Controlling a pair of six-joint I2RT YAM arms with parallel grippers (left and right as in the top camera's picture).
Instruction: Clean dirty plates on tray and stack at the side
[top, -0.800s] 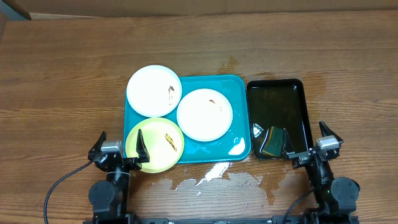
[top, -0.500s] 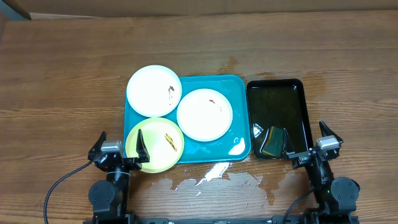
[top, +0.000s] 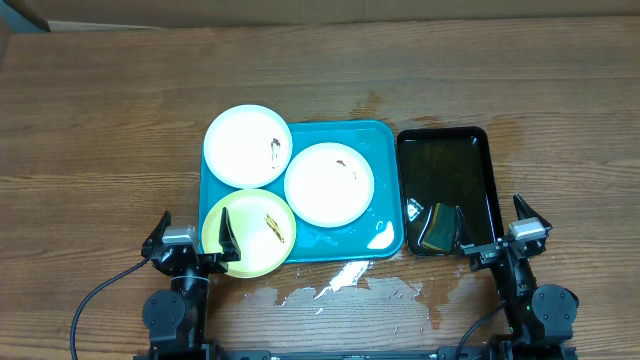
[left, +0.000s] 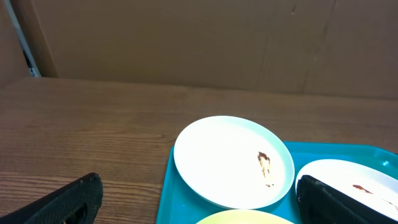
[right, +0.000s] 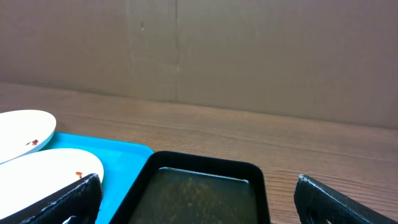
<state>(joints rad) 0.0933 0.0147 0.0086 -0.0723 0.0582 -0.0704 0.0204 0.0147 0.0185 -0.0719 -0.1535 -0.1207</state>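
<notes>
- Left pincer (top: 193, 238): jaws spread fully wide, holding nothing. Parked at the table's (top: 100, 120) 6 o'clock edge, on the left.
- Its inner finger (top: 227, 232) overlaps the 9 o'clock rim of the yellow-green plate (top: 255, 215) in the overhead view. Can't tell if it makes contact.
- Right pincer (top: 495, 230): also fully wide, empty. Its inner finger sits over the 5 o'clock corner of the black tray (top: 445, 160), just beside a green-yellow sponge (top: 436, 228) lying in it.
- Tray (top: 375, 135): turquoise, mid-table, and the black tray is right against its 3 o'clock side.
- All three plates are on the tray, unstacked, each with a brown smear:
  - yellow-green plate at the 7 o'clock corner, overhanging the rim
  - far white plate (top: 247, 146) at the 11 o'clock corner, also overhanging
  - middle white plate (top: 329, 184) near centre, touching or nearly touching both others
- Puddle (top: 345, 285) on the table at 6 o'clock of the tray.
</notes>
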